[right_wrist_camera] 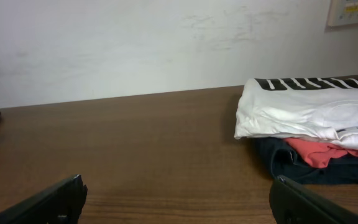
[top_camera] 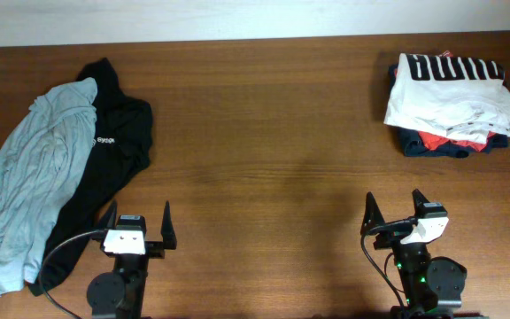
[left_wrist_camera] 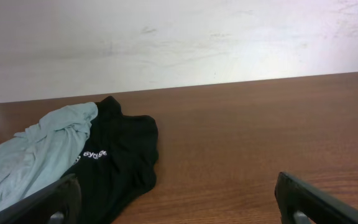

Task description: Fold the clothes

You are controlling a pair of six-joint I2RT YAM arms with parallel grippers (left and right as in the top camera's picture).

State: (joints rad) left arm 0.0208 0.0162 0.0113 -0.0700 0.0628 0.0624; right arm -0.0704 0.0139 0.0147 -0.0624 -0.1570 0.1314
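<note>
Both arms sit at the near edge of the tabletop [top_camera: 264, 168], each pointing away toward the wall. The left tool [top_camera: 140, 214] has its two fingers spread wide apart with nothing between them, and so does the right tool [top_camera: 393, 206]. The right wrist view shows only bare wood in the gap. This reads as a ready pose, with no fold begun.

The clothes to be folded lie in a loose heap at the far left. The black top [top_camera: 120, 133] is underneath, with its small white chest logo [top_camera: 106, 140] facing up. The pale grey-teal jersey shirt [top_camera: 29, 186] is draped long and rumpled over the black top's left half and runs down toward the near edge. Because the grey-teal shirt is uppermost, it is probably the one to lift off first. The heap is just beside the left tool, on its outer side, so that arm seems better placed to start.

Well apart, at the far right corner, is a stack of three garments. A white shirt with black block letters [top_camera: 454, 93] lies on a red garment [top_camera: 436, 140], which lies on a navy garment [top_camera: 414, 146]. The stack looks set aside there, so that the wood between the two piles can serve for spreading a garment flat.
</note>
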